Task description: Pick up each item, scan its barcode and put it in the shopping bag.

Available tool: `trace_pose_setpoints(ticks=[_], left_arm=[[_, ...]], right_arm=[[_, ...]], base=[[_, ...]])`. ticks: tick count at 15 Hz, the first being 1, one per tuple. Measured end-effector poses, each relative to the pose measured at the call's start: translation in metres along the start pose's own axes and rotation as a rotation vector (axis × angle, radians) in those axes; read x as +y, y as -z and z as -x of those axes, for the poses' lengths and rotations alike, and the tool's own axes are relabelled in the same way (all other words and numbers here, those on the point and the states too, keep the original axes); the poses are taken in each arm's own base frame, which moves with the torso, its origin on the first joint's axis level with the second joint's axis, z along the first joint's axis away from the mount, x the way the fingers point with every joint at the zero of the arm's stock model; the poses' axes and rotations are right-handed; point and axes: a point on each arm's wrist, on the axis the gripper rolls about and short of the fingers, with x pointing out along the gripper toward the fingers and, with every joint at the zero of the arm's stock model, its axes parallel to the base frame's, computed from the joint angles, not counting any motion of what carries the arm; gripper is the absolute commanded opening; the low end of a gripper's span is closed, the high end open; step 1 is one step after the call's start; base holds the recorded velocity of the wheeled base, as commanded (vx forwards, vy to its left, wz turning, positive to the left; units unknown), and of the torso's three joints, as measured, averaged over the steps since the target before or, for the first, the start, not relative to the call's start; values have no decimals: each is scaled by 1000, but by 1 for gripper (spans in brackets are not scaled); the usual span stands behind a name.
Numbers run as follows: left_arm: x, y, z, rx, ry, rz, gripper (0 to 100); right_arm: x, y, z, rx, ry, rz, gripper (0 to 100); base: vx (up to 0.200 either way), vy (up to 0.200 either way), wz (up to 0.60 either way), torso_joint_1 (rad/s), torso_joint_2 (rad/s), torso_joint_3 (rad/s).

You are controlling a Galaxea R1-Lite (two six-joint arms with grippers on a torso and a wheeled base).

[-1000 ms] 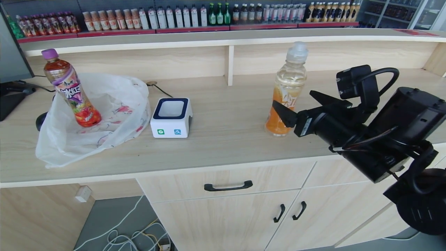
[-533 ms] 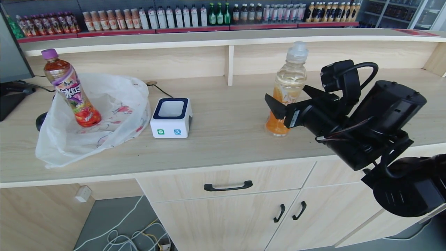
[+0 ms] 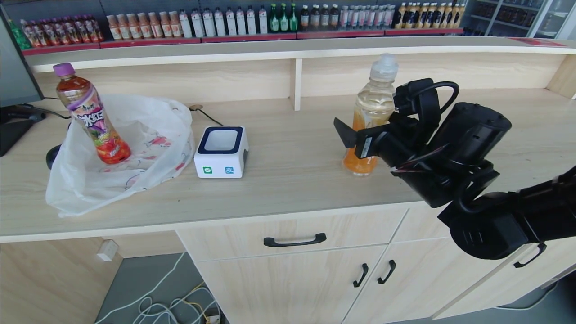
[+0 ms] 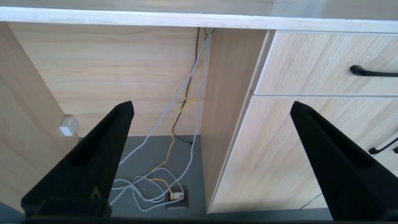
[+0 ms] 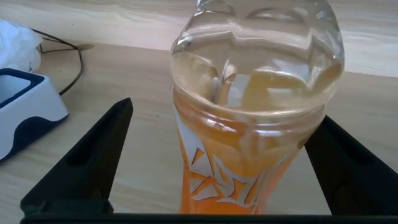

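The left hand [image 4: 211,106] hangs lower than the scanner [image 3: 222,151], below the worktop [image 3: 292,184] edge. It faces the cupboard front [image 4: 311,68], its 2 fingers apart and holding nothing. Left of the scanner, the white shopping bag [image 3: 148,166] lies slumped open on the worktop with a purple-capped tea bottle [image 3: 92,119] leaning in its folds. Well right of the scanner, the orange drink bottle [image 3: 370,117] stands upright on the worktop. The right hand [image 5: 224,115] is level with its labelled body, fingers spread wide, 1 on each side; neither seems to press on it.

The orange drink bottle looks like thin, smooth plastic and is mostly full. I judge it moderately heavy, slippery, soft under a hard squeeze, and tall enough to tip from a sideways nudge. The best hold is likely around the straight labelled middle, firm without crushing, with the barcode left uncovered for the scanner.
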Motion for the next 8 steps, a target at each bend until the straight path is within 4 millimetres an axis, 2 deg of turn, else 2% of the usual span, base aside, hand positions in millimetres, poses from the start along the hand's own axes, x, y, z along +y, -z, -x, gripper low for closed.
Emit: trace_pose_setpoints(ticks=[8], left_arm=[[0,0,0,0,0,0,100]], right_arm=[[2,2,-15,6,2,5,100]], base=[[0,0,0,0,0,0]])
